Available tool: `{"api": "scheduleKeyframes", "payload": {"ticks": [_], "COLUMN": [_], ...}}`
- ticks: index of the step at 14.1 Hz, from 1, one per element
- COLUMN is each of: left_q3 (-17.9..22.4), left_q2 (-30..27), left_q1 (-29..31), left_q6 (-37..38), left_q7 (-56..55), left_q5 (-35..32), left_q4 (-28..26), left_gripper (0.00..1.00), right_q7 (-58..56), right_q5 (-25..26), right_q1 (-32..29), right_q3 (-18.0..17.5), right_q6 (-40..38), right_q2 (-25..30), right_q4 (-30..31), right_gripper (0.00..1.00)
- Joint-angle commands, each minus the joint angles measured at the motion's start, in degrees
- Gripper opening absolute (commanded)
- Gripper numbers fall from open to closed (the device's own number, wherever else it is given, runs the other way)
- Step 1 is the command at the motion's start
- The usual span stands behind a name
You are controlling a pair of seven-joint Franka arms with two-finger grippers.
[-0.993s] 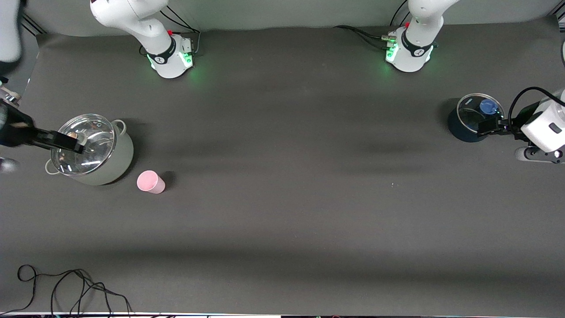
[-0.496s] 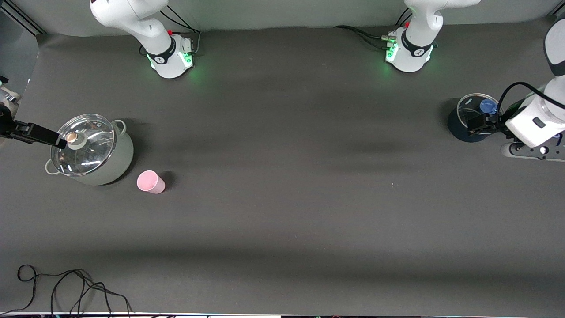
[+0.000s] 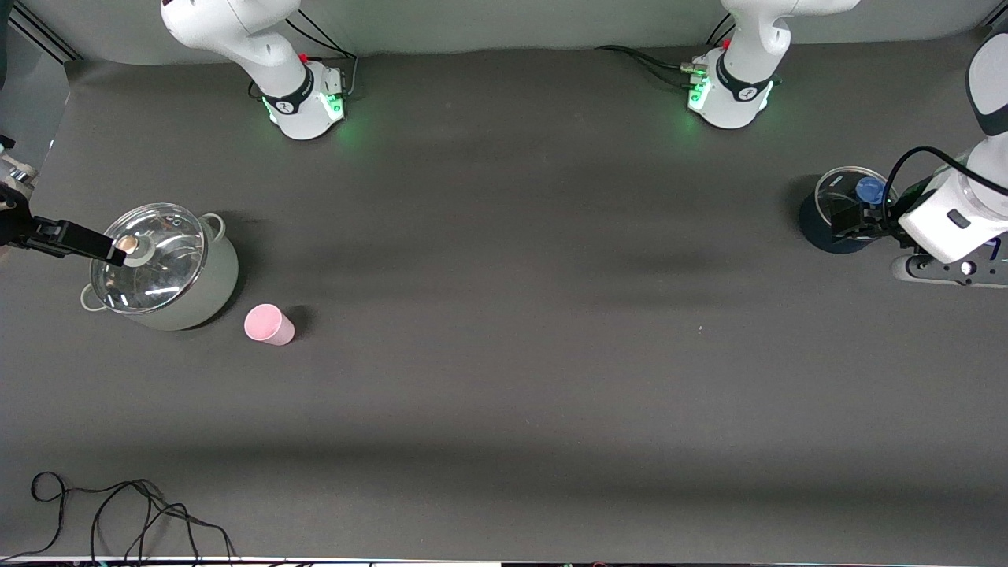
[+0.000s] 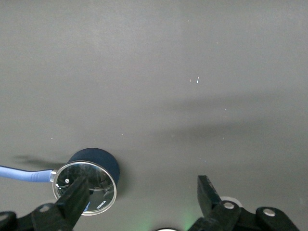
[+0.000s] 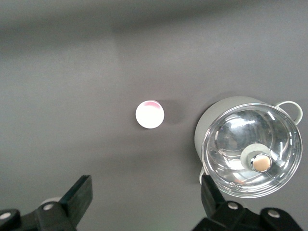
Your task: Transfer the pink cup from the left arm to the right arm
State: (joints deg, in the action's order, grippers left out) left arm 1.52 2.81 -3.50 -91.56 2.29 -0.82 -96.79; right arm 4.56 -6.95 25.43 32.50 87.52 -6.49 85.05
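I count one pink cup (image 3: pixel 268 324) on the desk (image 3: pixel 520 354). I see two pots, each under a glass lid: one pale pot (image 3: pixel 161 268) and one dark blue pot (image 3: pixel 841 210). Two arms reach in, so two grippers: the left gripper (image 3: pixel 853 220) and the right gripper (image 3: pixel 106 250). One loose black cable (image 3: pixel 118 512) lies coiled at the desk's near edge.

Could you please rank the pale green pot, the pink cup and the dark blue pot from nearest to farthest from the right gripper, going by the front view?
From the right gripper, open over the lid:
1. Pale green pot, directly under it at the right arm's end.
2. Pink cup, beside that pot, nearer the front camera.
3. Dark blue pot, at the left arm's end.
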Motion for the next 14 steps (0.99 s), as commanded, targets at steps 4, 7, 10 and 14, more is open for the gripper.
{"api": "scheduleKeyframes", "payload": {"ticks": [4,7,10,14], "left_q3": [-0.37,-0.29,-0.11,0.06], "left_q2": [-0.88,-0.88,-0.97,-0.79], "left_q1": [-0.20,-0.20,-0.20,-0.02], "left_q6": [-0.73,-0.20,0.41,0.85], "left_q7": [-2.73,-1.67,-1.41,0.35], "left_q5": [0.46,0.38,0.38,0.20], "left_q4": [-0.06,-0.06,0.73,1.78], "left_gripper": [1.00,1.00,1.00,1.00], "right_q7": [0.89,0.80,0.80,0.71], "right_q5": [2.20,6.06,6.34,6.34], "right_q1": [-6.23,-21.53,-29.63,-32.90], "right_q3": [-6.70,-23.85,-32.21,-37.06], "right_q6": [-0.95,-0.34,2.29,8.62], "right_q2": [1.21,4.63,8.94,15.01], "right_q4": [-0.32,3.09,8.27,17.34], "right_gripper": [1.00,1.00,1.00,1.00]}}
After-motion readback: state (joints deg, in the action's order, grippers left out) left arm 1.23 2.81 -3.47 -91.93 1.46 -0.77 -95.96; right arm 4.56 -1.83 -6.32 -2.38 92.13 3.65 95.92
